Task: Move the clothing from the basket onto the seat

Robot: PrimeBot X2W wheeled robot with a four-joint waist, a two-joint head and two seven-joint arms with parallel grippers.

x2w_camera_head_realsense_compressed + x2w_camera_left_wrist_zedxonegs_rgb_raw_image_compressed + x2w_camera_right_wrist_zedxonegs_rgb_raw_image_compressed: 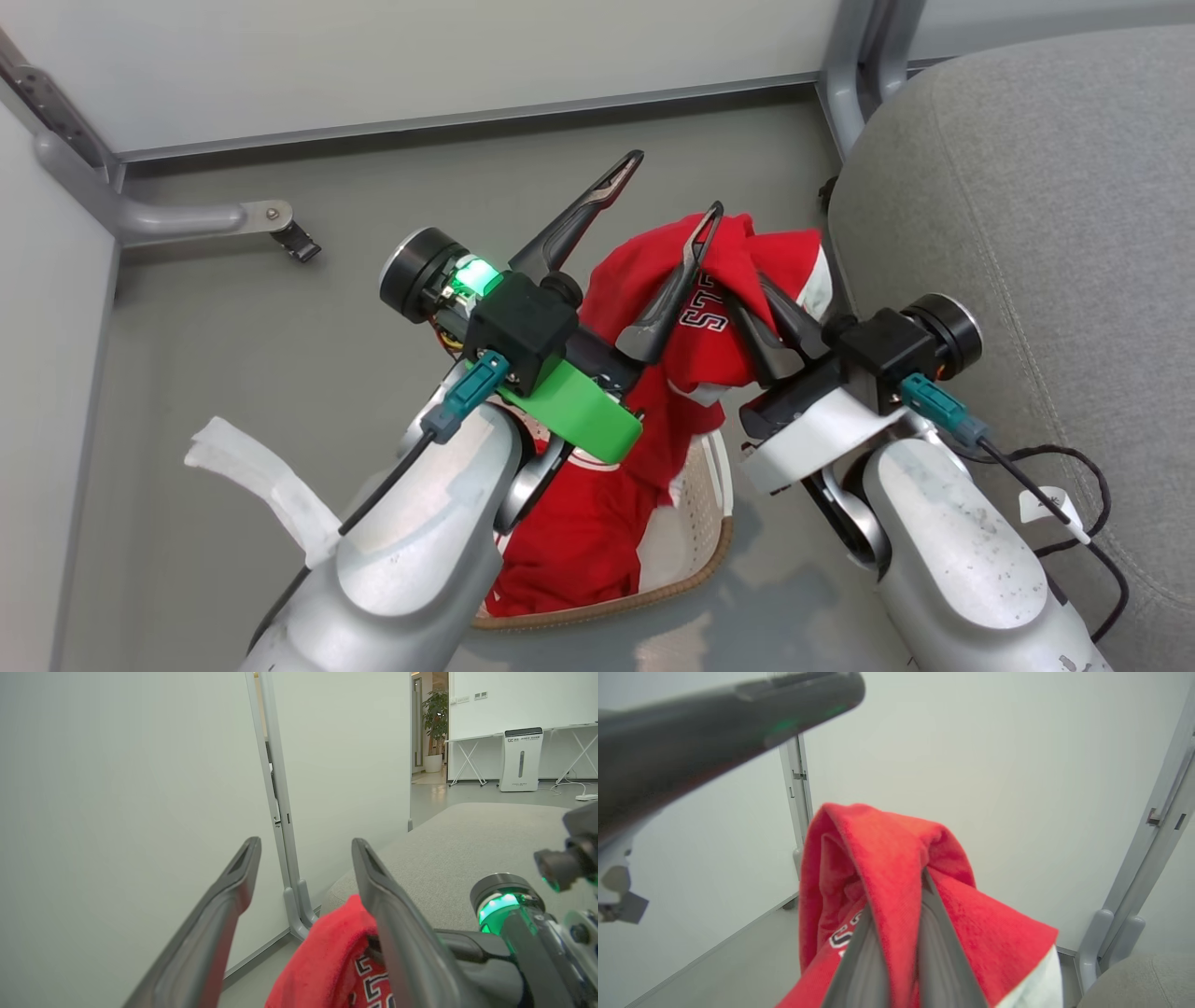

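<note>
Past your left forearm [420, 551], the L gripper [679, 180] stands wide open and empty, one finger [667, 299] across the red clothing [644, 271] that the R gripper [752, 308] pinches tight above the basket [700, 523], beside the seat [1027, 187]; R tips buried in cloth, basket mostly hidden behind arms, lettering cut off.

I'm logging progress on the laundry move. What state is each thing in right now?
Left gripper, open, holding nothing.
Right gripper, shut on the clothing.
Clothing, top lifted, lower part down in the basket.
Basket, upright on the floor.
Seat, no clothing on it yet.
</note>
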